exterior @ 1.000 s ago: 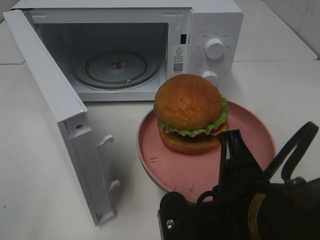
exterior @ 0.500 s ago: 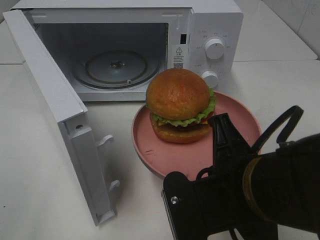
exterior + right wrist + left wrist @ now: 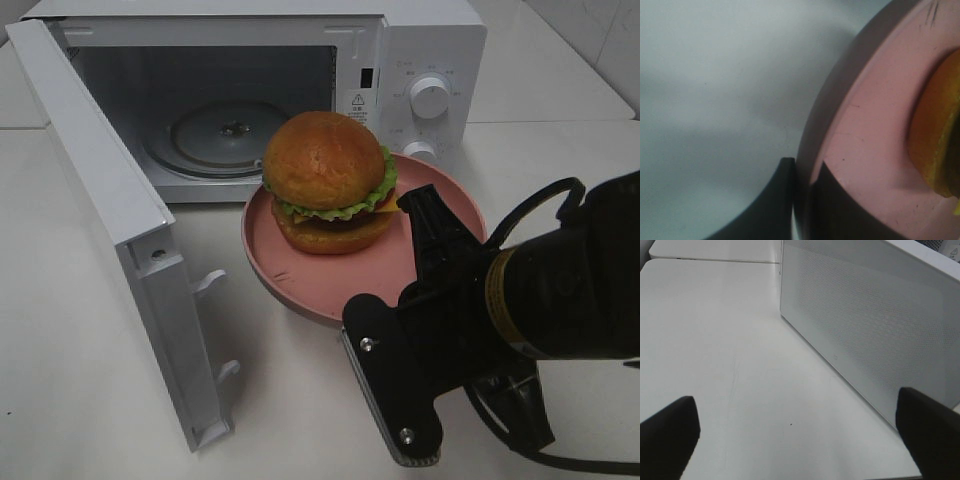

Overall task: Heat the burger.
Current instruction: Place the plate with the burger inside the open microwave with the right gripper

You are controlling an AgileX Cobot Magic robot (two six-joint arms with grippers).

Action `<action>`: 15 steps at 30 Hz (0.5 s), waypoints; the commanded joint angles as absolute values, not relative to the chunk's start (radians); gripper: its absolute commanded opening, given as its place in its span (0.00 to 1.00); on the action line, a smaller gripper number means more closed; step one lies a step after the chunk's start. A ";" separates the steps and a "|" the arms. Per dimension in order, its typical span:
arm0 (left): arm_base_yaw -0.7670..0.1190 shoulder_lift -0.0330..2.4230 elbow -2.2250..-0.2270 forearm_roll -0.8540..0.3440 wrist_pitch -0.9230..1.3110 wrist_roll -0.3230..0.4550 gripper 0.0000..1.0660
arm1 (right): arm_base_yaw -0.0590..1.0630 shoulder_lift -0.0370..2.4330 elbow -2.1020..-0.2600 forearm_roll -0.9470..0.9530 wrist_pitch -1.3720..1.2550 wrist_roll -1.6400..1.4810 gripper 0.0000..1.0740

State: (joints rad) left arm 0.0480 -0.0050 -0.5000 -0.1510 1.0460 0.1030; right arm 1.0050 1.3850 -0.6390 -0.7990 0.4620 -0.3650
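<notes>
A: Quick one. Your right gripper (image 3: 802,172) was clamped on the near rim of the pink round plate (image 3: 330,285), one finger on top and one underneath. It looked like you used the plate as a tray so the soft bun wouldn't be squeezed.

B: Agreed. The glossy golden-bun burger (image 3: 325,180), with green lettuce and yellow cheese, sat upright on the plate's far-left part. It was just in front of the white microwave (image 3: 430,50) and its open mouth, not yet inside.

A: The plate held only that burger. The cavity held just the round glass turntable (image 3: 230,135), nothing on it.

B: The white hinged door (image 3: 100,200) stood wide open to the left, so your way in looked free. The plate seemed lifted off the white table (image 3: 60,400), with a shadow under it, but I couldn't be sure.

A: Your left gripper (image 3: 795,410) was spread wide and gripping nothing. It sat low over the table on the outer side of that door. Out of the way, I'd guess.
</notes>
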 commanded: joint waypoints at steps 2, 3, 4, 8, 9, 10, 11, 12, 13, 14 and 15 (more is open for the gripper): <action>0.052 -0.030 -0.496 -0.157 1.037 0.103 0.94 | 0.942 1.373 -0.643 -0.816 0.389 -0.471 0.01; 0.052 -0.030 -0.496 -0.157 1.037 0.103 0.94 | 0.928 1.373 -0.643 -0.802 0.374 -0.500 0.00; 0.052 -0.030 -0.496 -0.157 1.037 0.103 0.94 | 0.928 1.373 -0.643 -0.802 0.374 -0.500 0.00; 0.052 -0.030 -0.496 -0.157 1.037 0.103 0.94 | 0.873 1.373 -0.643 -0.741 0.325 -0.655 0.00; 0.052 -0.030 -0.496 -0.157 1.037 0.103 0.94 | 0.873 1.373 -0.643 -0.741 0.325 -0.655 0.00; 0.052 -0.030 -0.496 -0.157 1.037 0.103 0.94 | 0.851 1.373 -0.643 -0.700 0.312 -0.720 0.00; 0.052 -0.030 -0.496 -0.157 1.037 0.103 0.94 | 0.841 1.373 -0.643 -0.673 0.306 -0.751 0.00; 0.052 -0.030 -0.496 -0.157 1.037 0.103 0.94 | 0.841 1.373 -0.643 -0.673 0.306 -0.751 0.00; 0.052 -0.030 -0.496 -0.157 1.037 0.103 0.94 | 0.822 1.373 -0.643 -0.621 0.295 -0.808 0.00; 0.052 -0.030 -0.496 -0.157 1.037 0.103 0.94 | 0.822 1.373 -0.643 -0.621 0.295 -0.808 0.00; 0.052 -0.030 -0.496 -0.157 1.037 0.103 0.94 | 0.803 1.373 -0.643 -0.567 0.282 -0.875 0.00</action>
